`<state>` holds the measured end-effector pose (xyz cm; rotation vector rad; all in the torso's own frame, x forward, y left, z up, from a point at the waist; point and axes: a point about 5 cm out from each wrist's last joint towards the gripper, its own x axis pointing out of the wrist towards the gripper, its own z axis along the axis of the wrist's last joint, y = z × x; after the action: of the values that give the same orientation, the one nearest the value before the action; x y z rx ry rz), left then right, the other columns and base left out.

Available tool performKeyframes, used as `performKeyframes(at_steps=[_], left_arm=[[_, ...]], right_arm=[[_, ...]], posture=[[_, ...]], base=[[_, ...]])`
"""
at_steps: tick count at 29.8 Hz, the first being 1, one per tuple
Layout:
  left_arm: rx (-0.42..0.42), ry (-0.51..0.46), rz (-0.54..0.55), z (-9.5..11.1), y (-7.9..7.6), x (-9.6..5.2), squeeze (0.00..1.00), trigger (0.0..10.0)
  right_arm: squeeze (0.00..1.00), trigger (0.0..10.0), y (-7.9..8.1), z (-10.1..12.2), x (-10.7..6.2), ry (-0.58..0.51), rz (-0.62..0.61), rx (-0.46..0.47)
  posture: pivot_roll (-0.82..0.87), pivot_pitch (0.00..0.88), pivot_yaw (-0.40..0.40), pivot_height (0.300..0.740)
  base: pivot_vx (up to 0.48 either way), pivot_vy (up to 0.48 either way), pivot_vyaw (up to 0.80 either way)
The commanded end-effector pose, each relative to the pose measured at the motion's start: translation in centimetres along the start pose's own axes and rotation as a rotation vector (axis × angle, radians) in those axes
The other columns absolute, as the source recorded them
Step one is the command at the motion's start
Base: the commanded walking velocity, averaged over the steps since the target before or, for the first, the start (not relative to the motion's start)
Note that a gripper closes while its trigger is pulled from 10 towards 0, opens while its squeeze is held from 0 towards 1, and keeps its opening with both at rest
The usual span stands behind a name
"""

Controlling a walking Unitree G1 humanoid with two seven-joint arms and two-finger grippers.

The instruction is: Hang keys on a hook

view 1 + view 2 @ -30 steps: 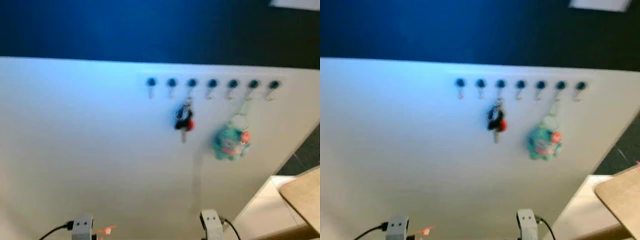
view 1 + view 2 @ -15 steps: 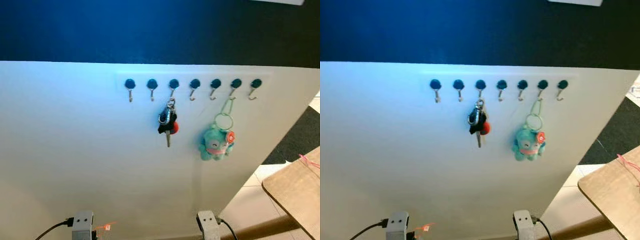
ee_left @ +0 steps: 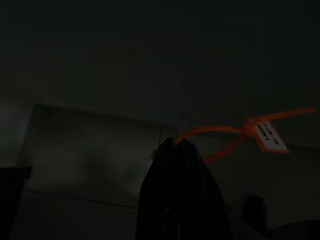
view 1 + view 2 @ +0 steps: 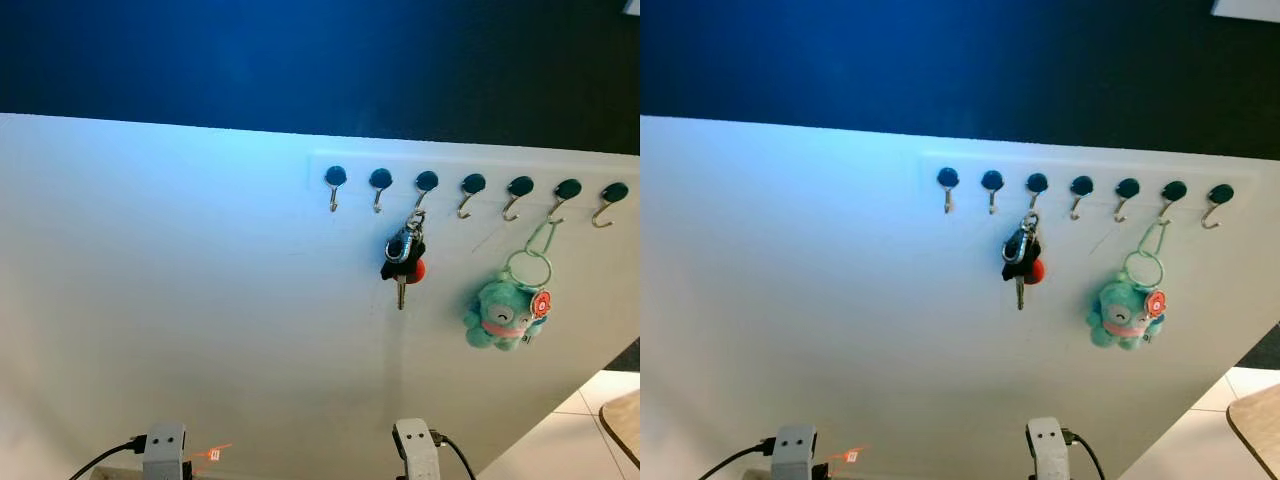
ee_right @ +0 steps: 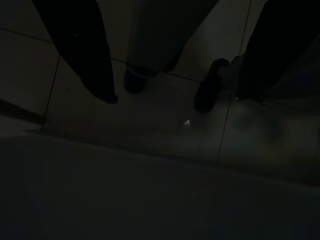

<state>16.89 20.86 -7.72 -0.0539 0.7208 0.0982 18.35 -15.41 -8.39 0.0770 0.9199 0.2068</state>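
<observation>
A row of several dark-capped metal hooks [image 4: 472, 190] runs along the white panel [image 4: 180, 280]. A bunch of keys [image 4: 403, 262] with a black fob and a red tag hangs from the third hook from the left. A teal plush keychain [image 4: 503, 315] hangs from a hook further right. My left gripper [image 3: 176, 145] is shut, and an orange strap with a label tag [image 3: 270, 136] sticks out from between its tips. That tag [image 4: 212, 455] also shows beside my left wrist [image 4: 165, 445]. My right gripper [image 5: 175, 95] hangs open over the dark tiled floor.
A dark blue wall [image 4: 300, 60] rises above the white panel. At the lower right lie pale floor tiles [image 4: 565, 440] and the corner of a wooden table [image 4: 627, 425]. My right wrist [image 4: 416, 445] is low in front of the panel.
The whole picture has shifted, so the camera has turned: hooks, keys and plush now sit further right and the wooden table is almost out of frame. Both keychains still hang as before.
</observation>
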Motion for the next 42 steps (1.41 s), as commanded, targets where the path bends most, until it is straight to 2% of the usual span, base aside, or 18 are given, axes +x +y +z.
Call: performKeyframes(at_steps=[1,11,23,26,30,33,42], left_arm=[[0.014,0.023,0.005,-0.38,0.38,-0.16,0.0,10.0],[0.005,0.026,-0.011,-0.44,0.3,-0.17,0.0,10.0],[0.0,0.024,-0.017,-0.43,0.13,-0.15,0.0,10.0],[-0.015,0.003,-0.007,-0.26,0.15,-0.15,0.0,10.0],[0.013,0.005,-0.033,-0.22,0.03,-0.14,0.0,10.0],[0.058,0.009,-0.038,-0.29,0.2,-0.22,0.0,10.0],[0.046,0.022,-0.04,-0.77,0.66,-0.52,0.0,10.0]], right_arm=[[0.0,10.0,-0.29,-0.37,-0.13,0.011,-0.016,0.023],[0.0,10.0,-0.25,-0.44,-0.14,0.009,-0.015,0.023],[0.0,10.0,-0.25,-0.29,-0.11,0.007,-0.011,0.016],[0.0,10.0,-0.18,-0.22,-0.08,0.006,-0.008,0.015],[0.0,10.0,-0.1,-0.17,-0.05,0.005,-0.005,0.015],[0.0,10.0,-0.06,-0.14,-0.03,0.004,-0.004,0.017],[0.0,10.0,-0.03,-0.29,-0.06,0.005,-0.006,0.026]], posture=[[0.11,0.0,-0.051,0.74],[0.11,0.0,-0.048,0.74],[0.11,0.0,-0.054,0.74],[0.11,0.0,-0.056,0.74],[0.11,0.0,-0.056,0.74],[0.12,0.0,-0.054,0.74],[0.11,0.0,-0.047,0.74]], base=[[0.0,0.0,0.0],[0.0,0.0,0.0],[0.0,0.393,0.0],[0.0,0.0,0.0],[0.0,0.0,0.0],[0.0,-0.48,0.0],[0.0,-0.48,0.0]])
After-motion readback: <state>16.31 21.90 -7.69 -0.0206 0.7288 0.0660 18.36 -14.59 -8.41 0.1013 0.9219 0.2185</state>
